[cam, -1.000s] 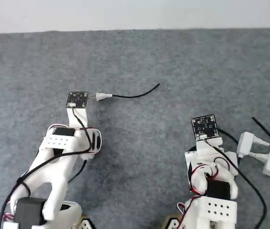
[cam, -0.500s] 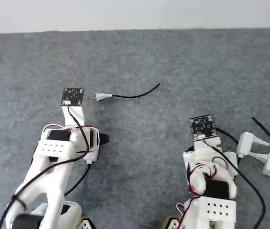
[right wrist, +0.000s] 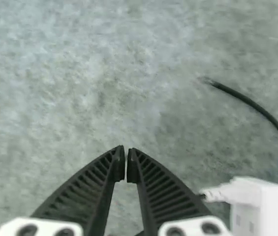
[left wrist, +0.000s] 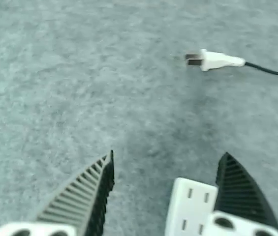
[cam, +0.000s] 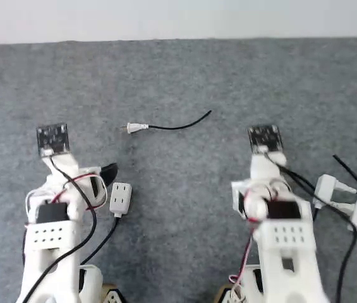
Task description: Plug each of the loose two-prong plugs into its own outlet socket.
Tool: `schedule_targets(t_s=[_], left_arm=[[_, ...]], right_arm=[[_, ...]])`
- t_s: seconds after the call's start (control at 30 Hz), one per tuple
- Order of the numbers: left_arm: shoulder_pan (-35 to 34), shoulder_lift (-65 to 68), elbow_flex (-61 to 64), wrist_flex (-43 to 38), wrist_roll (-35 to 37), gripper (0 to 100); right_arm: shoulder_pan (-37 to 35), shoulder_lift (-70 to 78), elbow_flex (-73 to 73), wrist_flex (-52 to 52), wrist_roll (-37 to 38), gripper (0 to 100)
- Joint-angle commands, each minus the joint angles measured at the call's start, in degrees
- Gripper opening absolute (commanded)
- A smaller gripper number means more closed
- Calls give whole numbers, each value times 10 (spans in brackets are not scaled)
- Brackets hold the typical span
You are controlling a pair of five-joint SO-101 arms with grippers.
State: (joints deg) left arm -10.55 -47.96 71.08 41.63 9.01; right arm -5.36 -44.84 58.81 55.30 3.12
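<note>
A grey carpeted table (cam: 184, 69) is occupied at its near edge by two white arms. The left gripper (left wrist: 168, 157) is held above the carpet with its fingers wide apart. A white outlet socket (cam: 121, 197) is laid just right of that arm, close by one finger. The right gripper (right wrist: 126, 152) is held with its fingers pressed together on nothing. Further white outlet blocks (cam: 326, 187) are set at the right edge. A loose two-prong plug (cam: 137, 127) is laid farther out between the arms, with its prongs pointed left and its black cord (cam: 178, 126) trailed to the right.
</note>
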Motion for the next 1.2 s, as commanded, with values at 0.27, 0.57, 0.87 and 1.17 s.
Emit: schedule_targets(t_s=[0.27, 0.57, 0.87, 1.17], left_arm=[[-39, -15, 72, -185, 0, 314], [-39, -14, 73, -187, -10, 314], [-39, -14, 73, -187, -26, 314], [-40, -14, 74, -187, -27, 314]], right_arm=[[-22, 414, -434, 2, -225, 30], [-37, 642, -696, 14, -277, 132], [-54, 829, -932, 70, -362, 132], [-81, 960, -1056, 84, -360, 132]])
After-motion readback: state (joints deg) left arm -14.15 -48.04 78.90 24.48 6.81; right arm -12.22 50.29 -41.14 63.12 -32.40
